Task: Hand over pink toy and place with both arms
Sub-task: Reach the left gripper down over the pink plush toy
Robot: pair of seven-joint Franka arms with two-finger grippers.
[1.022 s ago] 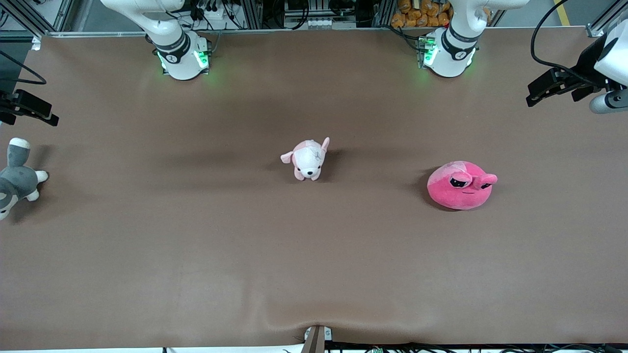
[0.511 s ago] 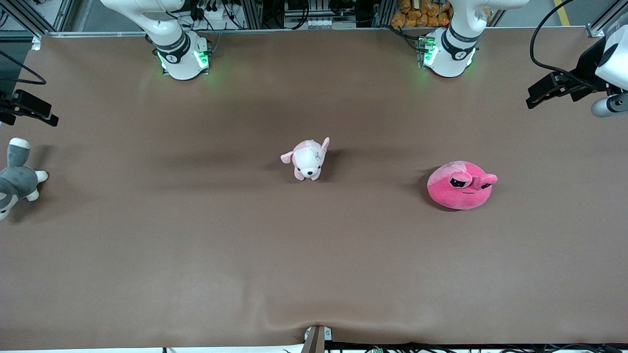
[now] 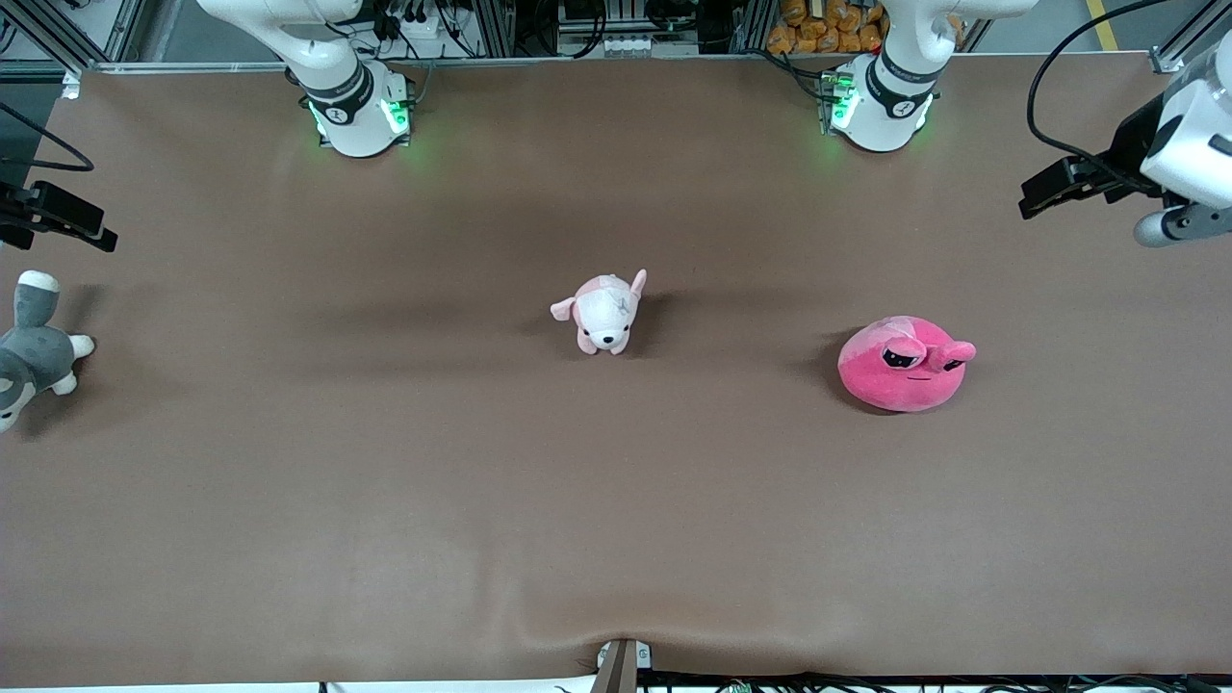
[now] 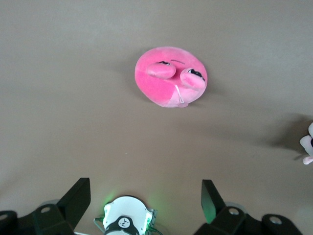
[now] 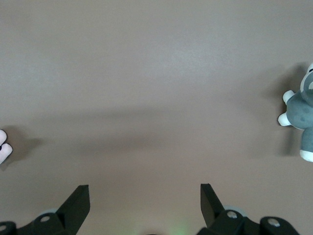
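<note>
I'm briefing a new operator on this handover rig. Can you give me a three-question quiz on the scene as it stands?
1. True or false: the pink toy lies on the table, held by neither gripper.
2. Which plush lies nearest the right arm's end of the table? A) puppy plush B) grey plush C) pink toy
3. Fill in: the left gripper has its fingers ____.

Key: 1 true; 2 B; 3 open. The right gripper is open too, over bare table.

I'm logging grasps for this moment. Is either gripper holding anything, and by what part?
Nothing is held. The left gripper and right gripper are both open and empty, and the pink toy sits untouched on the table.
</note>
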